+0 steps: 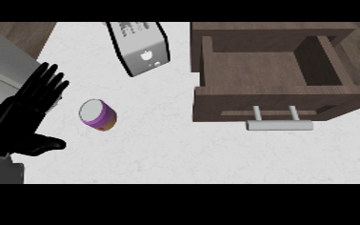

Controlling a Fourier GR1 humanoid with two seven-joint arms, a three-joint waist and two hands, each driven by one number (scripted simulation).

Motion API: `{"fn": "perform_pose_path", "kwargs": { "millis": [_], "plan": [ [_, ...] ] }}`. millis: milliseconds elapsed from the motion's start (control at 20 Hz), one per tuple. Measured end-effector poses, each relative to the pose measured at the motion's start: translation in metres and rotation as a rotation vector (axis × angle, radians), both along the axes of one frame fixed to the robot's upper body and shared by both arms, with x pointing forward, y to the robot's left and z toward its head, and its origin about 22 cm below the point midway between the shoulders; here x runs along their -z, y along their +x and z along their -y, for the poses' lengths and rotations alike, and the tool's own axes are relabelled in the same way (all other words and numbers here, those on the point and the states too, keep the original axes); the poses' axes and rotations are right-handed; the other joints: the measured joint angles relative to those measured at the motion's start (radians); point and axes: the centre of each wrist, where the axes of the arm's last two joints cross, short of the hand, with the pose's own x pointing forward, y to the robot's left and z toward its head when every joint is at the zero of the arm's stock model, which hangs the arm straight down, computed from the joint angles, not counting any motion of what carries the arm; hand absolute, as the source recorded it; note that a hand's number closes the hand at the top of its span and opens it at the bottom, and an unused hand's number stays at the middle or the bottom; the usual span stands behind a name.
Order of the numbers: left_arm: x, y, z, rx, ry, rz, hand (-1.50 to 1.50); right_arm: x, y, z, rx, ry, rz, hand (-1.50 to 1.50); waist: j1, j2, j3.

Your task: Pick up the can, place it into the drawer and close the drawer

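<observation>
I see the can [97, 115] standing on the white counter [175, 152], well to the left of the drawer [271, 76] and apart from it. Its top is pale, its side purple with a yellow band. The left robot hand [32, 109] is just left of the can, not touching it, fingers straight and spread, thumb pointing toward the can below it. The drawer is pulled open, its brown inside bare, its silver handle [279, 125] sticking out from the front toward me. A toaster [141, 47] stands up and to the right of the can, between it and the drawer. I cannot see the right robot hand anywhere.
</observation>
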Motion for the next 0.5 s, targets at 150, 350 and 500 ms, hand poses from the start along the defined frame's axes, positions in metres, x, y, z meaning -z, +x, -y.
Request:
{"fn": "perform_pose_path", "kwargs": {
  "millis": [150, 350, 500],
  "plan": [
    [0.015, 0.004, 0.006, -0.011, 0.014, -0.001, -1.50, 0.004, -0.002, 0.002, -0.001, -0.005, -0.002, -1.50, 0.000, 0.000, 0.000],
    [0.036, 0.008, 0.009, -0.039, 0.031, -0.024, -1.50, -0.002, -0.005, 0.006, -0.002, -0.002, -0.002, -1.50, 0.000, 0.000, 0.000],
    [0.054, 0.009, 0.011, -0.065, 0.049, -0.033, -1.50, -0.004, -0.006, 0.006, 0.000, 0.002, -0.005, -1.50, 0.000, 0.000, 0.000]
  ]
}}
